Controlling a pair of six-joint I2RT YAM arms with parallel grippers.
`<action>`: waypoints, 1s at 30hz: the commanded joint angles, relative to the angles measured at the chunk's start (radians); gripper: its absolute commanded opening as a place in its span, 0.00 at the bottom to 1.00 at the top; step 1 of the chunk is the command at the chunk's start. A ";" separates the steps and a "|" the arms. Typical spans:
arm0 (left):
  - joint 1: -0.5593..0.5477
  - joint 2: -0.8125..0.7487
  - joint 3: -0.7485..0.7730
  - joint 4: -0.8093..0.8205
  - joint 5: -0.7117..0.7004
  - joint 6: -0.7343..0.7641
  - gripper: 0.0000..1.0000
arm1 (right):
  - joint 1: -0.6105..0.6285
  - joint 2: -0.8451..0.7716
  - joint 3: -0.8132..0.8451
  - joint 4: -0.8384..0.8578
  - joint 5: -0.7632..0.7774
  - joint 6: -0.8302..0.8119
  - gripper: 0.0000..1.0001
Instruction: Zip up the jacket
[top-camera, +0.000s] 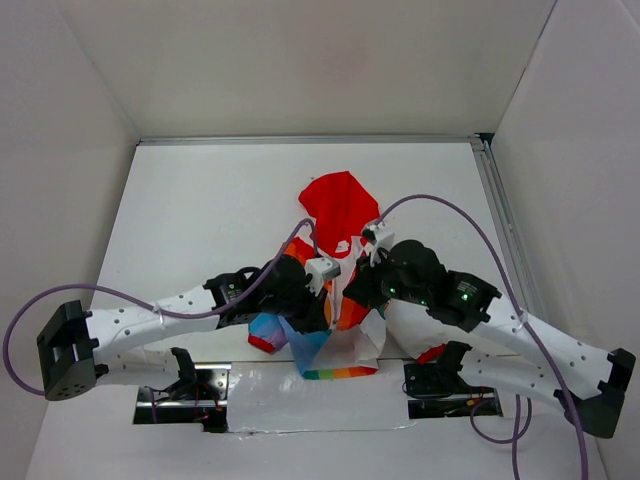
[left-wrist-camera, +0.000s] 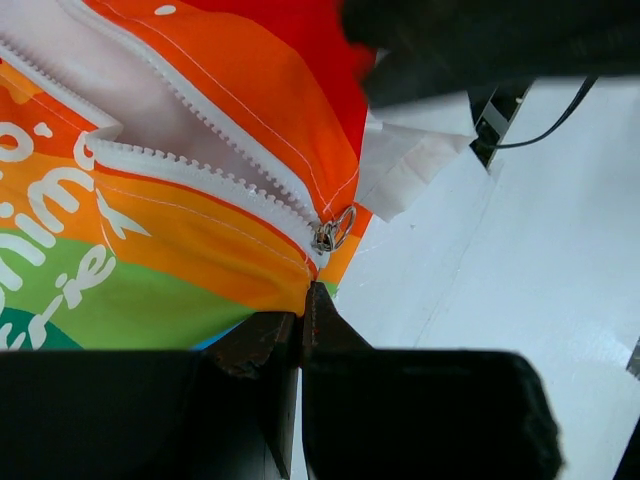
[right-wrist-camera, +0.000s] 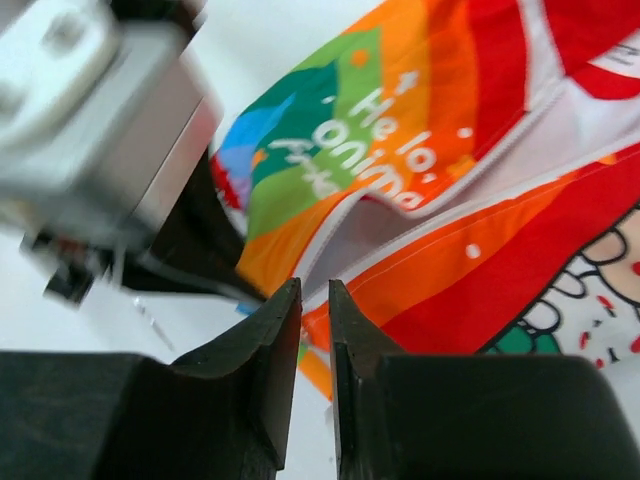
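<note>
The jacket lies in the middle of the table. The left gripper pinches its bottom edge, under the zipper pull. The right gripper is almost closed by the orange part; I cannot tell if it holds it.

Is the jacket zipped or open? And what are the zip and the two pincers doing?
jacket: unzipped, bunched up.
zip slider: at the bottom end, zip open above it.
left pincer: shut on the jacket hem by the slider.
right pincer: almost shut, by the jacket edge.
</note>
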 joint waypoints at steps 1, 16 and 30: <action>-0.002 -0.002 0.059 -0.021 -0.018 -0.047 0.00 | 0.028 -0.087 -0.050 0.060 -0.122 -0.069 0.25; 0.001 -0.002 0.094 -0.046 -0.038 -0.084 0.00 | 0.094 -0.141 -0.251 0.149 -0.153 0.194 0.44; 0.000 -0.039 0.070 -0.026 -0.021 -0.093 0.00 | 0.094 -0.121 -0.334 0.330 -0.168 0.243 0.45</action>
